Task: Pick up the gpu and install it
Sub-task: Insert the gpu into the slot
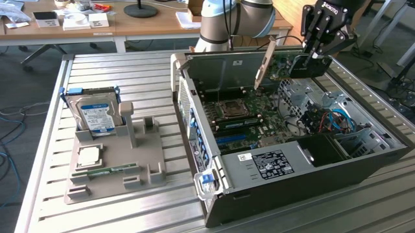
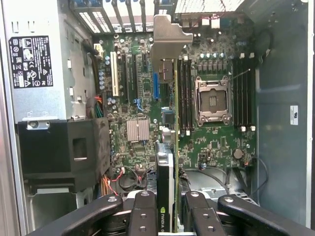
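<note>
Open computer case (image 1: 285, 189) on its side. Inside, motherboard (image 1: 250, 121) facing up. Raised above it, on edge: gpu (image 1: 280, 65), long axis pointing toward exterior view's left, silver bracket (image 1: 263, 68) leading. Clamped at opposite end by gripper (image 1: 310, 62).

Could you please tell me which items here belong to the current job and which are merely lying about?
In the job: gpu, held in the end effector; open computer case; motherboard.
Lying about: hard drive, memory stick, processor chip, grey holder.
</note>
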Action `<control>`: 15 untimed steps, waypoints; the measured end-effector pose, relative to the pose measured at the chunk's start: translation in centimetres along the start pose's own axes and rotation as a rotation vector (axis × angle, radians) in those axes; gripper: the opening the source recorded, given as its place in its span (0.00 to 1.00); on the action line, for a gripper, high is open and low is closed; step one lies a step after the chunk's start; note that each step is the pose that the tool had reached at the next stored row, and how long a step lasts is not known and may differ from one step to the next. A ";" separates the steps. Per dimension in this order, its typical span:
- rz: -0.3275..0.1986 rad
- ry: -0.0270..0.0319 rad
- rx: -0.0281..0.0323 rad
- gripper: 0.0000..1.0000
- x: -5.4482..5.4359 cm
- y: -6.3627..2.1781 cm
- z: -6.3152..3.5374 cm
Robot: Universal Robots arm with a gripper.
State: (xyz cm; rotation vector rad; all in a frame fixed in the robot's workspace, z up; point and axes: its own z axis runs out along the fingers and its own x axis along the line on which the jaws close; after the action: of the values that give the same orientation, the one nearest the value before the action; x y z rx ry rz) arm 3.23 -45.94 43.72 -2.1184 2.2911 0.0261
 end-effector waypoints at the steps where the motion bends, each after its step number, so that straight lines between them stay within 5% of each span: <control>1: 0.000 0.0000 0.0001 0.27 0.0 0.00 0.00; 15: -0.049 -0.0002 -0.0012 0.27 0.0 0.00 0.11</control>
State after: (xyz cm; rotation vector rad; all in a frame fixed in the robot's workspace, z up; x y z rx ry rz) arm 3.22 -45.94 43.61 -2.1742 2.2386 0.0270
